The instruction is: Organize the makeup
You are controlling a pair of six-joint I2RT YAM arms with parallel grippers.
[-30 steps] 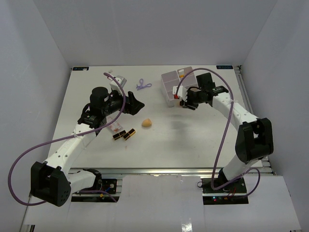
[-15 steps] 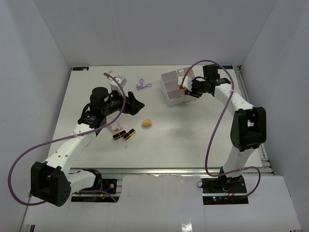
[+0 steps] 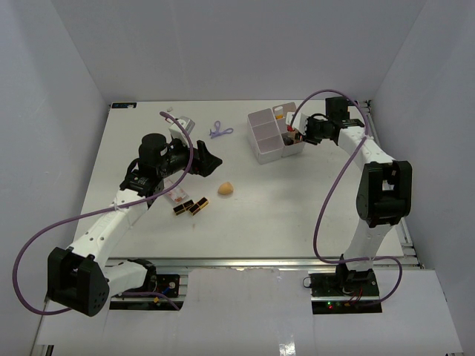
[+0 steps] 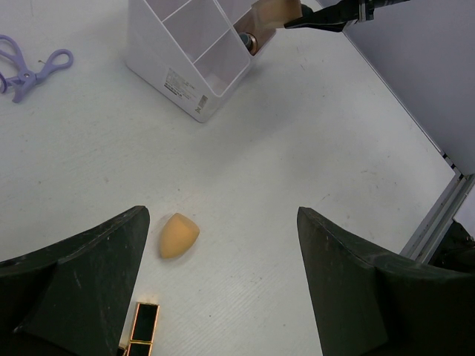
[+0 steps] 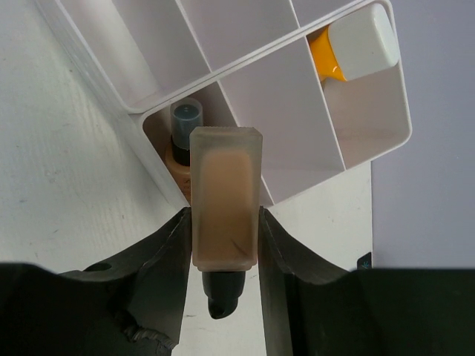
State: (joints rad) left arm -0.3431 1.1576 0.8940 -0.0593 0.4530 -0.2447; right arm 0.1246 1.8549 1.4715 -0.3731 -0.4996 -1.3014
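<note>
Right wrist is showing my right end effector pinching 1 beige bottle mid-body above the box; I'm judging it rigid, slick, breakable, while my left end effector is hanging spread.

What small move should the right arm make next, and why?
Probably lower the held beige bottle into the corner compartment of the white box, without letting go yet. The right fingers are shut on it, base first, and in the right wrist view it lines up with that compartment. The other beige bottle already stands there, so the pair would likely sit together.
</note>
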